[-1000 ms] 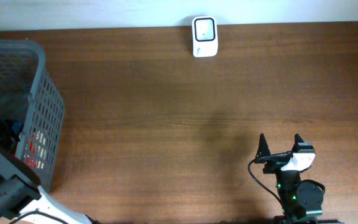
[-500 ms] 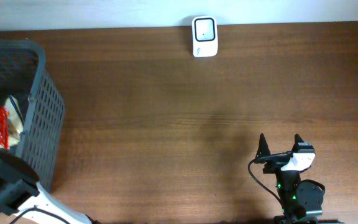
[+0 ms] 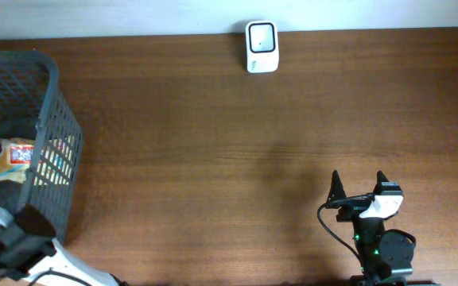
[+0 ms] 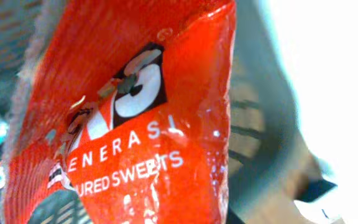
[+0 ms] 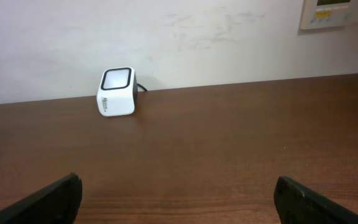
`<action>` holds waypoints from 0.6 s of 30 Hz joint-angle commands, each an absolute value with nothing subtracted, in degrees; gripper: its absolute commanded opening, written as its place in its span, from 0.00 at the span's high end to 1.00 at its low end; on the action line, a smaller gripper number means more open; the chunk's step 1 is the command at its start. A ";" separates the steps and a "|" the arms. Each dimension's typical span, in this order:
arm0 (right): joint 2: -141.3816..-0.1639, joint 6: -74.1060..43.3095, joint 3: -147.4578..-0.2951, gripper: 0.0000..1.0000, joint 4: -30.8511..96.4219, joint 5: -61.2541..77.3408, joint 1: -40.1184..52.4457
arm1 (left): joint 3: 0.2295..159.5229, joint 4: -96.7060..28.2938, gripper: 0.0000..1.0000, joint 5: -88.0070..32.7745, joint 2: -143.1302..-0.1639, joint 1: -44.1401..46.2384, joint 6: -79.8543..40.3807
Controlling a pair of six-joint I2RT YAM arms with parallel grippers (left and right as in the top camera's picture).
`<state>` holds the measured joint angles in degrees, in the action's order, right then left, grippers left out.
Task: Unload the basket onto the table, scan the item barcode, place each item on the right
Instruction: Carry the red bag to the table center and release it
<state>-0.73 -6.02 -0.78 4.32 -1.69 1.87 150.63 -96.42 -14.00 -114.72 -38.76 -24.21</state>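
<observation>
glossy red packet risen over mesh basket

right arm blk w/ white wrist block, blk cable, green led, pointed blk claw.

A grey mesh basket stands at the wooden table's left end, a pale packet lying inside it.

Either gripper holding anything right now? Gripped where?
Left gripper holds the red sweets packet; grip point is hidden. Right gripper open, empty.
</observation>
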 commanded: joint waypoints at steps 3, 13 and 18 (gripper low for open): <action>-0.47 -6.28 -0.32 0.01 4.51 -2.22 2.20 | 156.07 -95.07 1.00 -16.82 -103.59 -19.68 -22.63; -0.47 -6.28 -0.32 0.02 4.51 -2.22 2.20 | 144.18 -89.19 0.91 -4.73 -134.30 32.34 -22.63; -0.47 -6.28 -0.32 0.02 4.54 -2.20 2.20 | 144.18 -86.85 0.76 -9.21 -148.16 39.81 -22.63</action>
